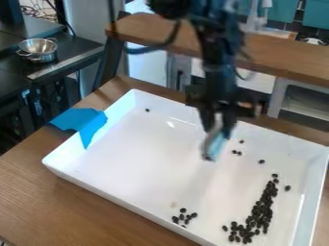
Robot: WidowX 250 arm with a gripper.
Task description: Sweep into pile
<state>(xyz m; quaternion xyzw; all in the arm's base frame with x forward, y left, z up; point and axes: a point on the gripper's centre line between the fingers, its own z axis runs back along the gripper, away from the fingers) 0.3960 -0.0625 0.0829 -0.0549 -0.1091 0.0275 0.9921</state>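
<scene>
In the camera view, gripper [220, 129] at 1 o'clock, apparently closed around a blurred silvery tool [214, 146]. Best set down beyond the strays [237, 152] at 2, then drawn low and slowly towards the dark pile [259, 215] near 5, without scattering; cluster [184, 217] at 6 and lone bean [147, 110] at 11 also to gather. White tray [141, 158] on wooden table [83, 211]; blue tape [83, 122] at 10, metal bowl [38, 49] farther off.

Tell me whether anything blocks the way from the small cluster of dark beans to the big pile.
Nothing visible does: only bare floor of the white tray lies between the small cluster and the big pile. The gripper hangs farther back, off that path.
</scene>
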